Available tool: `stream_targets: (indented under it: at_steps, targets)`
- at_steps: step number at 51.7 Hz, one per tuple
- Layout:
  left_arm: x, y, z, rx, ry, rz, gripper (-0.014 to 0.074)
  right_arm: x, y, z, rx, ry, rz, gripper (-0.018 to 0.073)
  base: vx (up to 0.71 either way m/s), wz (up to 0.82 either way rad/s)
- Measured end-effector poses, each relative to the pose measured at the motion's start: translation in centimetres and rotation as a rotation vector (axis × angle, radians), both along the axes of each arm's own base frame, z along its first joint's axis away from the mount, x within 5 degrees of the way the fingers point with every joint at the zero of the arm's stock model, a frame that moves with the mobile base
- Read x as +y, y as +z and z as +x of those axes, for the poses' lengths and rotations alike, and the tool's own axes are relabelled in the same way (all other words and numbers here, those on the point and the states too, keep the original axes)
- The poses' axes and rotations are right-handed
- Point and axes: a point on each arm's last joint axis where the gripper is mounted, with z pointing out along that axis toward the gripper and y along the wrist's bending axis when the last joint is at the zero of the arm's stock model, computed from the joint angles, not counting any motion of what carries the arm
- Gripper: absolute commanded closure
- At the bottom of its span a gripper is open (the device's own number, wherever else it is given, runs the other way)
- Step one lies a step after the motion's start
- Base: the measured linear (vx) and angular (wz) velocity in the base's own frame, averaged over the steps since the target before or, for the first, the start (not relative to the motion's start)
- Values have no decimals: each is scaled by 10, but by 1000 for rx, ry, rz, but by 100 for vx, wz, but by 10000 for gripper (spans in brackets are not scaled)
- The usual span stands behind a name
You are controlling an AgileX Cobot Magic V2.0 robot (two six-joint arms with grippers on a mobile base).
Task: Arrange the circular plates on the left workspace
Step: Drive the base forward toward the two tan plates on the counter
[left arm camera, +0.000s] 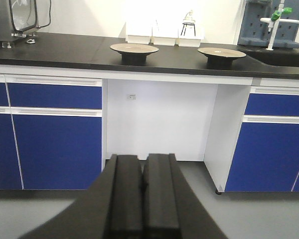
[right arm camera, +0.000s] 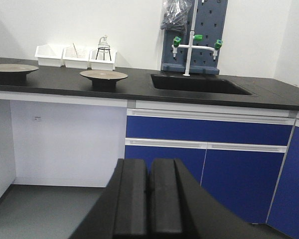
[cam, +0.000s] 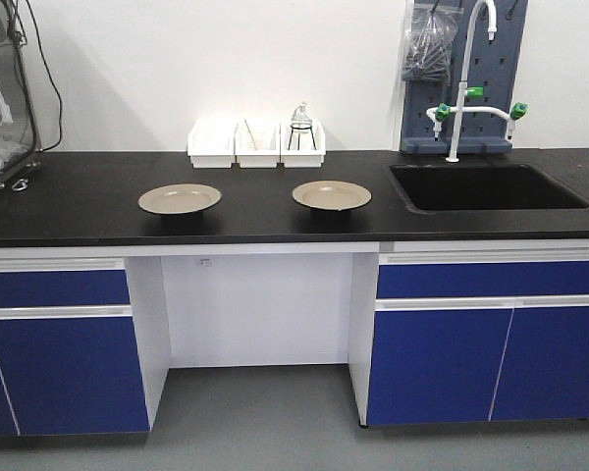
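Two tan circular plates rest on the black countertop (cam: 79, 201), the left workspace. One plate (cam: 180, 199) lies left of centre, the other plate (cam: 332, 195) a little left of the sink. The same pair shows in the left wrist view as a left plate (left arm camera: 134, 49) and a right plate (left arm camera: 222, 52), and in the right wrist view as a left plate (right arm camera: 12, 69) and a right plate (right arm camera: 103, 75). My left gripper (left arm camera: 143, 158) is shut and empty, low in front of the cabinets. Also low and far from the plates, my right gripper (right arm camera: 149, 163) is shut with nothing in it.
Three white bins (cam: 256, 144) line the back wall, one with a glass flask (cam: 300, 123). A recessed sink (cam: 486, 186) with a white faucet (cam: 463, 83) sits at the right. Equipment (cam: 2, 98) stands at the far left. Blue cabinets (cam: 64, 353) flank an open knee space.
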Motion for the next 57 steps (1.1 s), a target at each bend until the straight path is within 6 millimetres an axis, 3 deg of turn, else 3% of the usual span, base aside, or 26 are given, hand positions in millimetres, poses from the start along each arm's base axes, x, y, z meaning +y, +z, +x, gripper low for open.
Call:
stream_targets:
  at_steps: [57]
  targets:
    - [0, 0, 0, 0, 0, 0, 594, 0, 0, 0, 0, 0, 0, 563, 6, 1]
